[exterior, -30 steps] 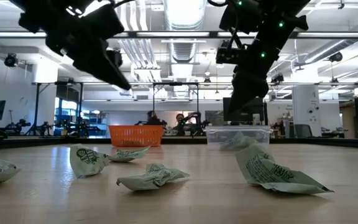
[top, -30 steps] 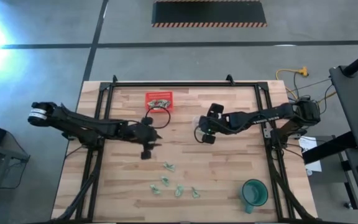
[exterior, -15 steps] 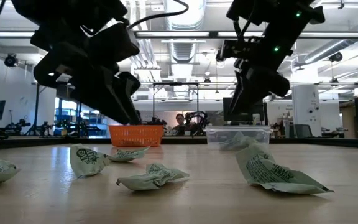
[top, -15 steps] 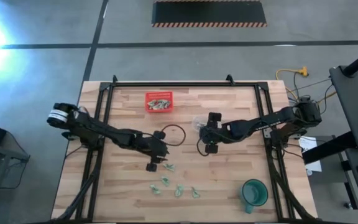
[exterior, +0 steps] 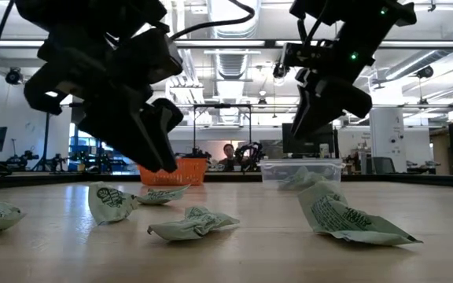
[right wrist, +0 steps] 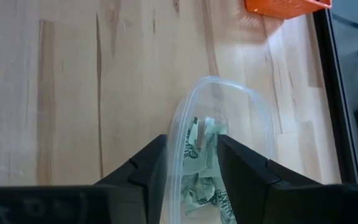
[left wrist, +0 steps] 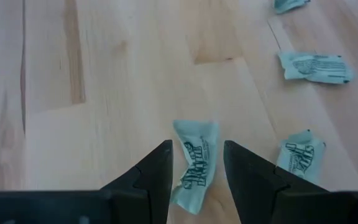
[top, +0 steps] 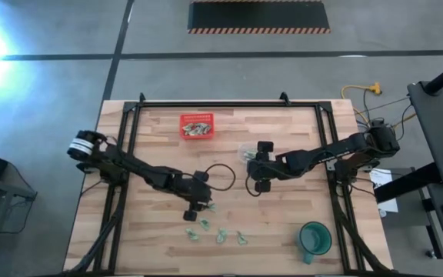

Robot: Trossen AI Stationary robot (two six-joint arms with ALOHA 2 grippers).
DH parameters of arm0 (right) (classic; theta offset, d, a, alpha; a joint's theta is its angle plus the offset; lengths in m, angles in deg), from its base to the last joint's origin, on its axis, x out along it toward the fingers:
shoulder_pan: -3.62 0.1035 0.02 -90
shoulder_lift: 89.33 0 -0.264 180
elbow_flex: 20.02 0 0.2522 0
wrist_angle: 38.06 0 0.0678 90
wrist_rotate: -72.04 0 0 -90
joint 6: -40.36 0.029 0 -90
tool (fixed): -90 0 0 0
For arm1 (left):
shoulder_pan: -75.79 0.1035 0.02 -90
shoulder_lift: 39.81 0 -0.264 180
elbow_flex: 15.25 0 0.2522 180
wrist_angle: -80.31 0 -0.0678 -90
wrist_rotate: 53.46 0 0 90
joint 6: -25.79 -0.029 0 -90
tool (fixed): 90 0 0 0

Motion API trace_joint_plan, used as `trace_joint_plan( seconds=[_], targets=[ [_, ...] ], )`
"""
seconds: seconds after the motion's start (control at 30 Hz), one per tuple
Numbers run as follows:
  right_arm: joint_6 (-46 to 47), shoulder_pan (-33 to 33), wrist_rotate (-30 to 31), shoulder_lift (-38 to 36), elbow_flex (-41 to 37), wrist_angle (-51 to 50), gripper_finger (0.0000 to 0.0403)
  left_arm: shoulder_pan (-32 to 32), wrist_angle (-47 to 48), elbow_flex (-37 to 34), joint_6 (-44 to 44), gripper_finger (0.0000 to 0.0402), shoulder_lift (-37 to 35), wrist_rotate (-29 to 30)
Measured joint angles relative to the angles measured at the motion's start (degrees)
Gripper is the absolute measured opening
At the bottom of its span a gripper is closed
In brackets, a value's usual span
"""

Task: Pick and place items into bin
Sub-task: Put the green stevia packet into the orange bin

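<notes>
Two robot arms work over one wooden table (top: 283, 231). On it sit one red bin (top: 196, 126), one clear tub (right wrist: 219, 149), one green cup (top: 314, 238) and about six loose green wrapped candies (top: 221, 235).

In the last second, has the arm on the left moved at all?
Yes. The left gripper moved away from the red basket, toward the green packets near the table's front.

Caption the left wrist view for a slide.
Left gripper open over a pale green wrapped piece on the wooden table.
</notes>
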Motion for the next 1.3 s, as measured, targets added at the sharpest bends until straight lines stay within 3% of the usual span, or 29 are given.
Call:
trace_joint_plan(
  seconds=[0.6, 0.93, 1.0, 1.3],
  targets=[
    [0.07, 0.00, 0.00, 0.00, -0.06, 0.81, 0.0121, -0.67, -2.57, -0.07, 0.03, 0.0123, 5.58, 1.60],
    [0.06, 0.00, 0.02, 0.00, -0.17, 0.81, 0.0109, -0.67, -2.38, -0.01, -0.59, 0.0013, 5.36, 1.74],
    [0.06, 0.00, 0.02, 0.00, -0.17, 0.82, 0.0108, -0.67, -2.35, 0.16, -1.68, 0.0005, 5.21, 2.03],
    [-0.06, 0.00, 0.02, 0.00, -0.17, 0.82, 0.0106, -0.61, -0.66, 1.67, -6.30, 0.0010, 2.33, 15.09]
  ],
)
